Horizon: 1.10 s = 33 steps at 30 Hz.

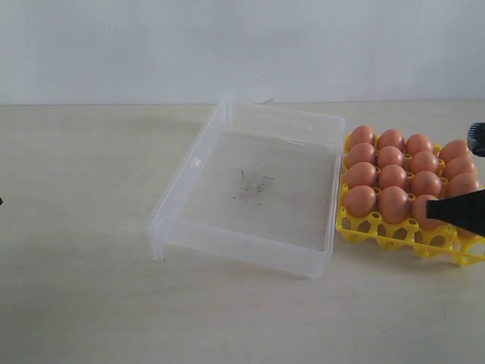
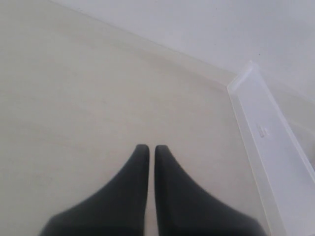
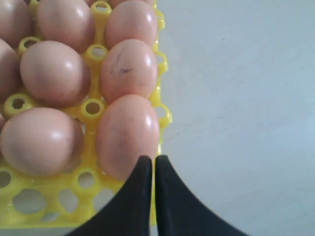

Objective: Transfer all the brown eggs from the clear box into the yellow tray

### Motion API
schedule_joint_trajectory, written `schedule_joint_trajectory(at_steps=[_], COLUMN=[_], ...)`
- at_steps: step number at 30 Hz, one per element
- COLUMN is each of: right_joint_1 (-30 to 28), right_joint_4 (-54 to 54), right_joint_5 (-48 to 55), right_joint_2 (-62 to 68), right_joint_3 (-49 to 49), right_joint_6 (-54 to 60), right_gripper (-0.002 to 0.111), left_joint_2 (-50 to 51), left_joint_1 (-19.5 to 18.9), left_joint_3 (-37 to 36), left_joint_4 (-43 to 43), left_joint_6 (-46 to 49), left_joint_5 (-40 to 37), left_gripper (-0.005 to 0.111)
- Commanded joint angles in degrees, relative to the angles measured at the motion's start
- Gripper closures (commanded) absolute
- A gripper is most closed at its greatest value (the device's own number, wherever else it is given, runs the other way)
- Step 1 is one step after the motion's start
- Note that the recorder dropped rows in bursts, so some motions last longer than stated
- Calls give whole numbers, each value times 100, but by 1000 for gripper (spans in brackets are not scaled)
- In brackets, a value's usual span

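Filling the bright yellow openwork plastic tray [image 1: 377,231]: smooth orange-brown oval eggs [image 1: 392,178];
Shallow clear plastic box [image 1: 280,205]: just beside the tray;
Right gripper [image 3: 153,159]: fingers pressed together over an edge egg;
Left gripper [image 2: 148,147]: fingers likewise pressed together, over the pale table [image 2: 74,98]

Nothing in any of the views can be read as text, a label, a brand, a number or a sign. The nearest candidate is a small raised mark on the wall of the large shallow clear plastic box [image 2: 262,131], right of centre in the left wrist view, and it is too faint and blurred to make out. The faint dark marks on the box's floor [image 1: 254,186], at the centre of the exterior view, are scuffs — not letters. The thin dark streak on one smooth orange-brown egg [image 3: 129,71], upper middle of the right wrist view, is not writing either.
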<state>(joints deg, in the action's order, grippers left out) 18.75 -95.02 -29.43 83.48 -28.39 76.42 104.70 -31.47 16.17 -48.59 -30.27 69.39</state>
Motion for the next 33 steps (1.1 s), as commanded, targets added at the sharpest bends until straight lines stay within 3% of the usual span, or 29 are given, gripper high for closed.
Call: schedule_joint_trajectory(at_steps=[1,11,17,21,27,33], right_joint_1=[-227,-227,-227,-217,-217,-217], right_joint_4=[243,720,1141,620,407,433], right_joint_5=[551,338,872,444,520,705], right_joint_2=[15,646,984,531,-761,-472], right_joint_3=[-30,-30,-30,-30,-30,-30], right_joint_6=[38,-359,-504,122,22,12], right_gripper=[109,109,109,109,109,109], left_joint_2=[-36,-36,-36,-36,-36,-36], left_joint_1=[10,10,10,10,10,10], left_joint_3=[-11,-11,-11,-11,-11,-11], left_joint_4=[-4,-4,-4,-4,-4,-4], left_joint_6=[39,39,39,39,39,39], left_joint_5=[57,57,57,57,57,57], left_gripper=[103,103,103,103,103,103])
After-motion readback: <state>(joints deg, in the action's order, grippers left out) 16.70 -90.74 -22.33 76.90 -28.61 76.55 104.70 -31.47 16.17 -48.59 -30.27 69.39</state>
